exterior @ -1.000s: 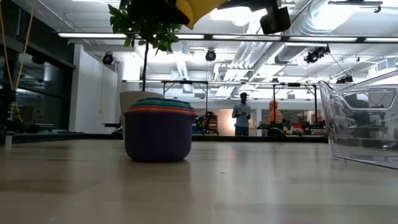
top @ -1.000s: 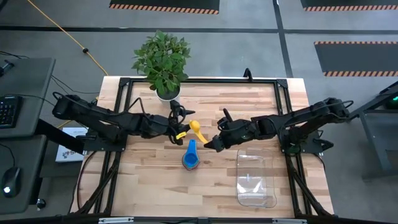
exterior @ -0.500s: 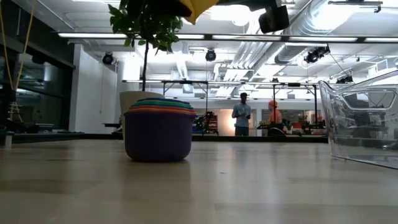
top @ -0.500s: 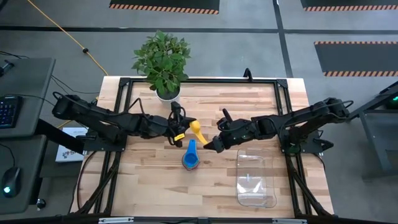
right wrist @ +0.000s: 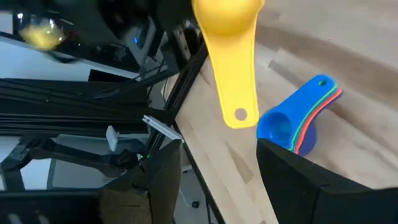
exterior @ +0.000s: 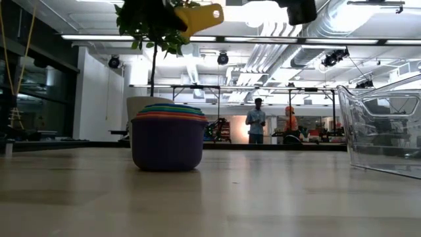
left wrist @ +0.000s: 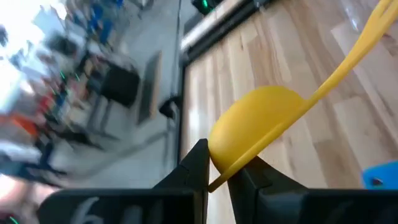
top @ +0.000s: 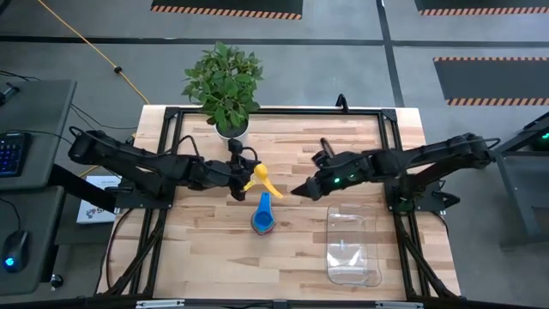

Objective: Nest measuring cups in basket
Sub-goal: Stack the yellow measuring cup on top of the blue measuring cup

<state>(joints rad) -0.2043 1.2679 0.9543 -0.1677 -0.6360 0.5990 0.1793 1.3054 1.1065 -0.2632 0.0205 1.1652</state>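
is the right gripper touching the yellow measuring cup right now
Apart. In the right wrist view the right gripper is open, and wood shows between its fingers and the yellow measuring cup.

Landmark: nested cup stack [top: 263,220], blue on top, mid-tabletop [top: 197,249].
Left claw [top: 239,174]: up-left of stack, clamped on yellow cup [top: 262,179].
Right claw [top: 298,191]: up-right of stack, clear of the yellow cup.
Basket [top: 352,246]: right of stack.

I'm looking into a big open robotics lab: exposed ducts [exterior: 368,26] and strip lights overhead, hazard-striped floor markings [top: 227,10], more metal-framed work benches [exterior: 197,92] behind, and two people [exterior: 255,120] standing far off beyond my wooden desk [top: 206,249].
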